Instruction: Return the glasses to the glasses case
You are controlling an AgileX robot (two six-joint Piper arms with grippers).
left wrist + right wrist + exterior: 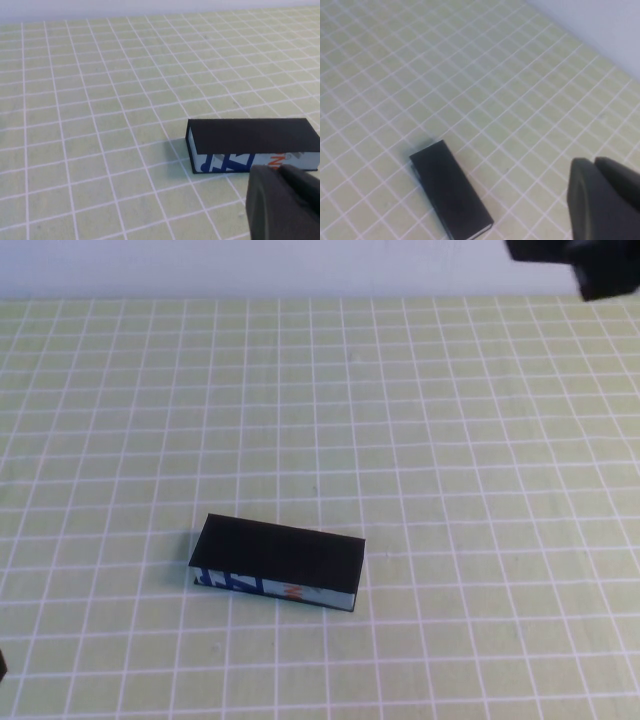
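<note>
The glasses case (277,562) lies closed on the green checked table (450,440), lid down flat, its blue-and-white patterned side with the orange mark facing the robot. The glasses are not visible in any view. The right gripper (590,265) hangs high over the table's far right edge, well apart from the case. The left gripper (282,205) hangs well above the table at the near left, near the case's patterned side without touching.
</note>
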